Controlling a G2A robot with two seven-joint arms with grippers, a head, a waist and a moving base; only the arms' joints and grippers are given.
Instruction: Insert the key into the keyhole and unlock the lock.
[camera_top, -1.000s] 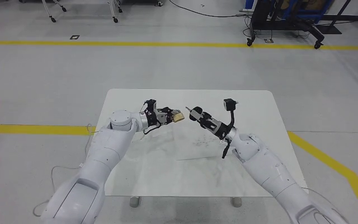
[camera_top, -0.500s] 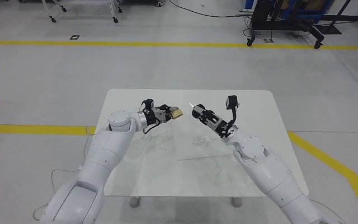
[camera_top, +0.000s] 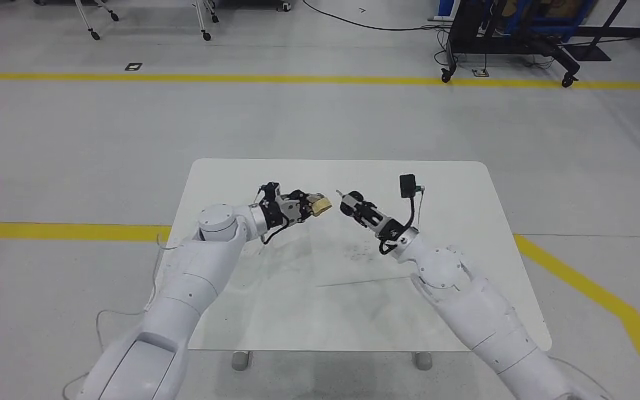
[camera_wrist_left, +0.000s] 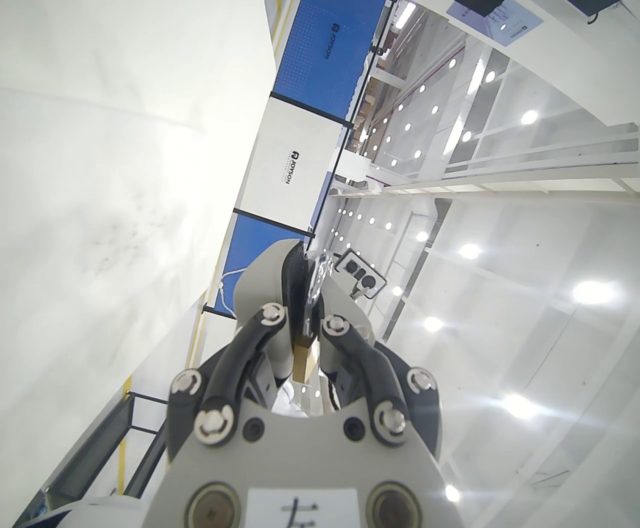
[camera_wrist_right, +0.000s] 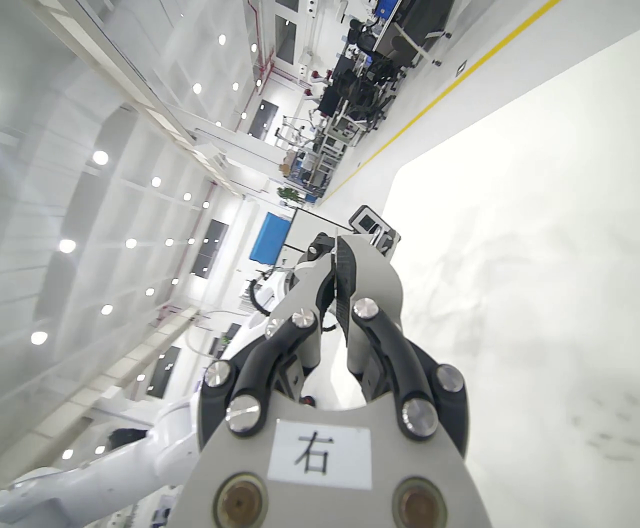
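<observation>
Lowered a little since the earlier frames, the key (camera_top: 341, 197) lies just beside the lock (camera_top: 319, 206), not touching, its long axis pointing roughly at it. Left jaws are clenched on the lock and right jaws on the key, both above the counter (camera_top: 300, 300). Each wrist bears a small printed label.

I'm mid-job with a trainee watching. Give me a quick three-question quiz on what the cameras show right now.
1. True or false: the key is already inserted into the lock.
2. What holds the lock? A) left gripper B) right gripper C) neither gripper
3. Fill in: the right gripper is shut on the ____.
Key: 1 false, a gap separates them; 2 A; 3 key.
</observation>
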